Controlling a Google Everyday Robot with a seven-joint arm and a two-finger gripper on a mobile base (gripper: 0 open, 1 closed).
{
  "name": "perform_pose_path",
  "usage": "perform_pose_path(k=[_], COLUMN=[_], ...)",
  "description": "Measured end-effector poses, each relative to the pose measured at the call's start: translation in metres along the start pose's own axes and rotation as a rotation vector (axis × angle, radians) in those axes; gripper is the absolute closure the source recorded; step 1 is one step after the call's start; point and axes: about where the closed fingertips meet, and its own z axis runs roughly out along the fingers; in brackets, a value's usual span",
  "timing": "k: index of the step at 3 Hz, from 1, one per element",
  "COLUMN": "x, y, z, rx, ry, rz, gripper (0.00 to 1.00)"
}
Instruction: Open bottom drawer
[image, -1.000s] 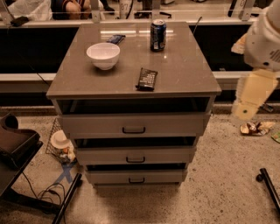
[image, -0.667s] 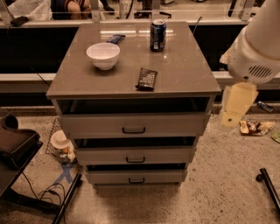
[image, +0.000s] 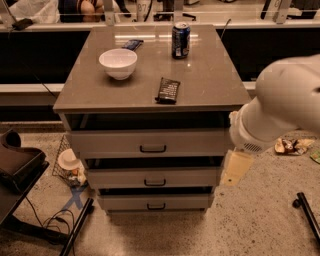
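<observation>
Gripper (image: 235, 170) hangs at cabinet's (image: 210, 90) right side, near bottom drawer (image: 125, 202).

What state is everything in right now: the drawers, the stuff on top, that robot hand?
bottom drawer: looks shut, no interior showing, handle untouched.
middle drawer: looks shut.
top drawer: looks shut.
bowl: upright, looks empty.
soda can: upright.
dark flat object: lying flat.
gripper: off the cabinet's right side, about level with the middle drawer, touching no handle.
</observation>
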Motion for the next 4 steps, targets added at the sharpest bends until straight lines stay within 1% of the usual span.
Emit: perform_pose_path(k=[1, 2, 3, 4], x=[0.001, -0.004, -0.005, -0.009], y=[0.027, 0.025, 0.023, 0.045], z=[0.037, 0.046, 0.044, 0.076], rx=[0.05, 0.086, 0.09, 0.056], ry=[-0.015, -0.046, -0.048, -0.03], rz=[0.029, 0.028, 0.028, 0.036], gripper=[0.0, 0.0, 0.0, 0.0])
